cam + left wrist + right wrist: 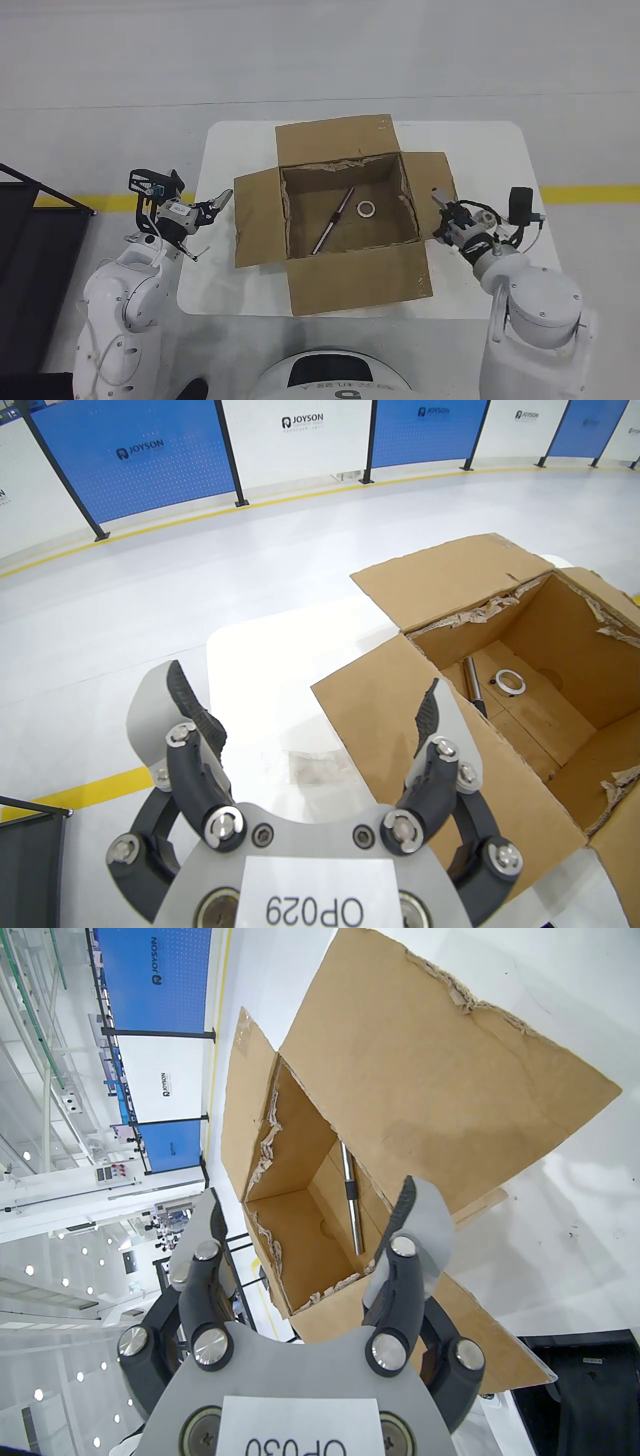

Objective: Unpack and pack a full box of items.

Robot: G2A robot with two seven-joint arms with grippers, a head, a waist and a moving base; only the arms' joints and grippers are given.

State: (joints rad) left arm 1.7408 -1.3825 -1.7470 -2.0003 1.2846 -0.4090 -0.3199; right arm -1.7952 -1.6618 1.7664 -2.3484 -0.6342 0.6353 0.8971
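The open brown cardboard box (340, 285) sits mid-table on the white rectangular table (480, 150), all four flaps folded out and its inner edges torn. On the box floor lies a slim silver metal rod (333, 222), set diagonally, with a small silver metal ring (367, 209) just beside it, not touching. The left gripper (218, 205) hovers over bare tabletop next to the left flap, fingers spread wide, holding nothing. The right gripper (442, 212) hangs at the right flap, also spread wide and empty.
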